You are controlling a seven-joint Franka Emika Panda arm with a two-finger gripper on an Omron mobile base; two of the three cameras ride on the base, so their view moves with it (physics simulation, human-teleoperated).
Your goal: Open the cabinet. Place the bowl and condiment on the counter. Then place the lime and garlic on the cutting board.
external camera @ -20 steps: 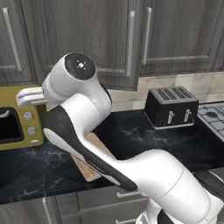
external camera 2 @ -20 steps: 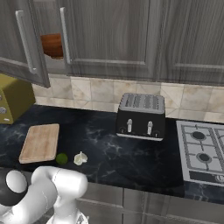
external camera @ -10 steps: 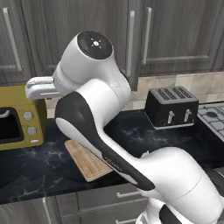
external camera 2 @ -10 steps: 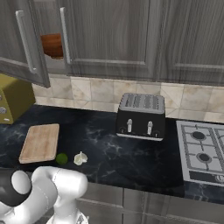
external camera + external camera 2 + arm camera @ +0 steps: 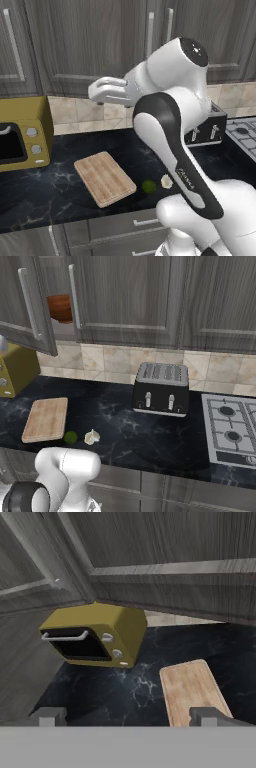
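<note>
The cabinet (image 5: 125, 301) hangs above the counter (image 5: 125, 426). Its left door (image 5: 35, 306) stands swung open, and the reddish-brown bowl (image 5: 61, 307) shows on the shelf in the gap. The condiment is out of view. The tan cutting board (image 5: 105, 177) (image 5: 46, 418) (image 5: 192, 692) lies on the counter. Just right of its near corner lie the lime (image 5: 148, 186) (image 5: 70, 437) and the garlic (image 5: 166, 181) (image 5: 92, 436), side by side. My gripper (image 5: 129, 717) (image 5: 96, 93) hovers high in front of the cabinet doors, above the board. It is open, with nothing between the fingers.
A yellow microwave (image 5: 22, 132) (image 5: 95, 637) stands on the counter left of the board. A black toaster (image 5: 161, 388) sits against the tiled wall to the right, and a gas hob (image 5: 232, 428) lies beyond it. Grey drawers run under the counter edge.
The arm has swung right in the left base view, carrying the hand from above the microwave to above the board. The jaws have opened. Board, lime and garlic have not moved.
</note>
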